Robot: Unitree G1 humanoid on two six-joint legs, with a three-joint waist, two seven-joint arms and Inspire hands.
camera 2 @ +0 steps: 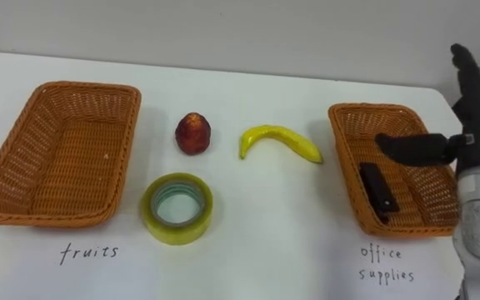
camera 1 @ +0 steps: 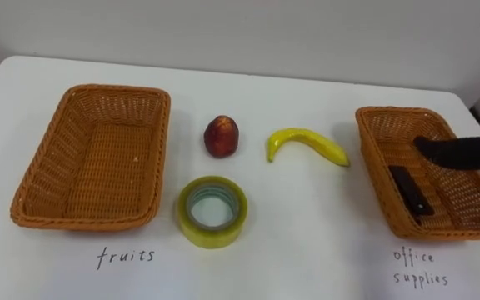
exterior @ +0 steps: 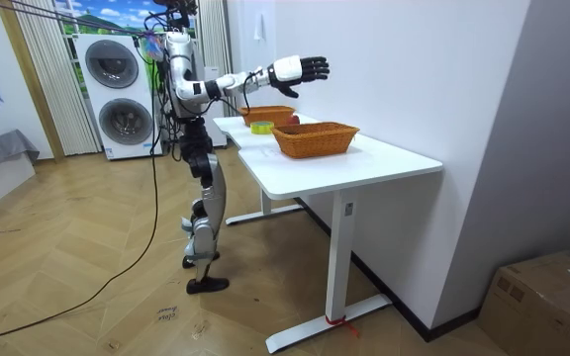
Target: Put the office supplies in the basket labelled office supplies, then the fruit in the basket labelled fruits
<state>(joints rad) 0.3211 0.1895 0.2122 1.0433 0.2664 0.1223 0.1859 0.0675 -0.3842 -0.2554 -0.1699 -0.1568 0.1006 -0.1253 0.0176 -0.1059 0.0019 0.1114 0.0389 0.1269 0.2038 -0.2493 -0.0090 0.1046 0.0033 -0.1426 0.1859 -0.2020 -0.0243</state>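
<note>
Along the near edge of the white table (camera 2: 290,250), two handwritten labels sit, one in front of each wicker basket. Just beyond them, left of centre, a yellow-green tape roll (camera 2: 177,208) lies flat, close beside the left basket (camera 2: 44,218), which holds nothing. At the robot's right, the right basket (camera 2: 346,167) holds a dark, slim object (camera 2: 375,190) lying on its floor. Farther back, between the baskets, a red fruit (camera 2: 193,133) stands beside a banana (camera 2: 277,142), the two apart. Over the right basket's far side hangs the right hand (camera 2: 472,133), fingers spread upward and thumb stretched out above the basket, holding nothing. From the room view, the robot stands at the table's edge with that arm raised.
</note>
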